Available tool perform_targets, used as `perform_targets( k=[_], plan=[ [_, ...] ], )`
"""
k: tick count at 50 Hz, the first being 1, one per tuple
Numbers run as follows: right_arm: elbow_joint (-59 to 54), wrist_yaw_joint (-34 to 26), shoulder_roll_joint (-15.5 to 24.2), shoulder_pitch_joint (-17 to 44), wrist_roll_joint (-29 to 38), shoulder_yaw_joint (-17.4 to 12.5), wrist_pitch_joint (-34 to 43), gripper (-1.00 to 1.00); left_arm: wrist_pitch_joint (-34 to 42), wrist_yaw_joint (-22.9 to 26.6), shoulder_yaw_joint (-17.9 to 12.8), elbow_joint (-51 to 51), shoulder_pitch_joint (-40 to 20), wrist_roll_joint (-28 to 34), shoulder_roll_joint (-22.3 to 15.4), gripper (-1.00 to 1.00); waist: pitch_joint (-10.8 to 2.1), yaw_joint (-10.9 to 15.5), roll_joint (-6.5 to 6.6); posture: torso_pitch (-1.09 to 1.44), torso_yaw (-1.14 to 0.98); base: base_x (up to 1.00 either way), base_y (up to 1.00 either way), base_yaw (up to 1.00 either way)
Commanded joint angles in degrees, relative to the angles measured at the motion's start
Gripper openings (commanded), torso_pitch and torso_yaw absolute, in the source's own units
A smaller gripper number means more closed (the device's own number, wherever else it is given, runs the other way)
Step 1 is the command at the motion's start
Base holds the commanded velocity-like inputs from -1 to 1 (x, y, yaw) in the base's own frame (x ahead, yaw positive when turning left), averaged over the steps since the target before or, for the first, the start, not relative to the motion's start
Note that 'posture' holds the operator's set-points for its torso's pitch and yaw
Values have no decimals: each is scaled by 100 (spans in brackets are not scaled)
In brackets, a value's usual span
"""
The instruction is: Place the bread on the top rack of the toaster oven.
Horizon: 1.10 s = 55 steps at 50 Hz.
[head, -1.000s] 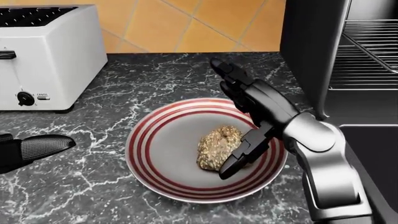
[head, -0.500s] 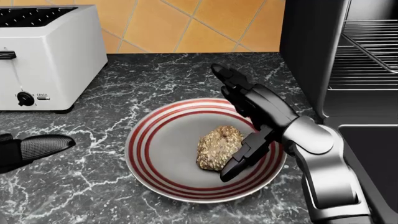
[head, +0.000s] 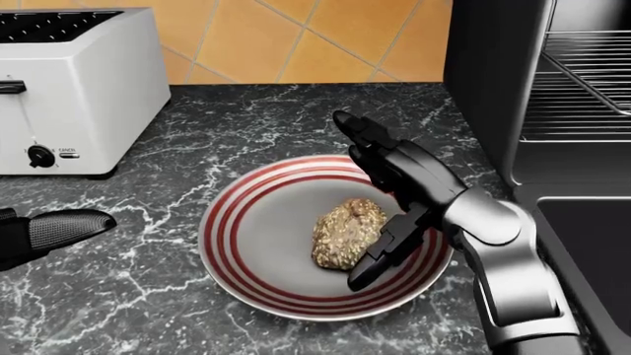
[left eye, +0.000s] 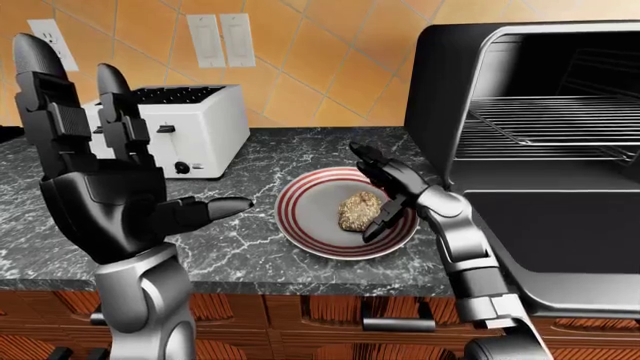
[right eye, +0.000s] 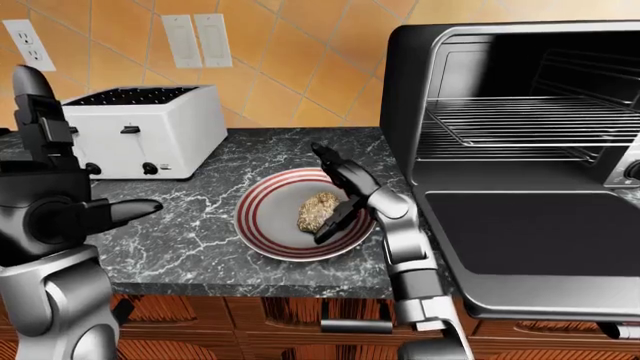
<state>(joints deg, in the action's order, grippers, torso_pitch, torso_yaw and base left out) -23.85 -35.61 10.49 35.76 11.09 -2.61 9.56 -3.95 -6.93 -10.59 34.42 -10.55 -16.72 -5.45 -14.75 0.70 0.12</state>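
Resting on one striped plate (head: 237,251), one bread (head: 347,232), right hand (head: 394,194) fingers spread beside it, left hand (left eye: 100,199) open, raised

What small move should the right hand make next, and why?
Probably close the fingers around the bread. The right hand is open beside it over the striped plate, one finger low at the bread's right side, the others spread above, so nothing grips it yet. The toaster oven already stands open with its top rack free.
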Motion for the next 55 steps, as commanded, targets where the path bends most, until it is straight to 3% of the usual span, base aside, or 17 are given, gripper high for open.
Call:
perform_targets(
  k=[1,55],
  plan=[
    [175,57,52,227,-41,-72,-183,100,-76,21,-10,132,-126,-1,-36,100,-55,-1,4,-33,0,0,0,0],
    [-267,103,72,244,-2,-75,-441,100,-168,30,1,-20,-141,25,-34,100,-58,2,2,-33,0,0,0,0]
  ],
)
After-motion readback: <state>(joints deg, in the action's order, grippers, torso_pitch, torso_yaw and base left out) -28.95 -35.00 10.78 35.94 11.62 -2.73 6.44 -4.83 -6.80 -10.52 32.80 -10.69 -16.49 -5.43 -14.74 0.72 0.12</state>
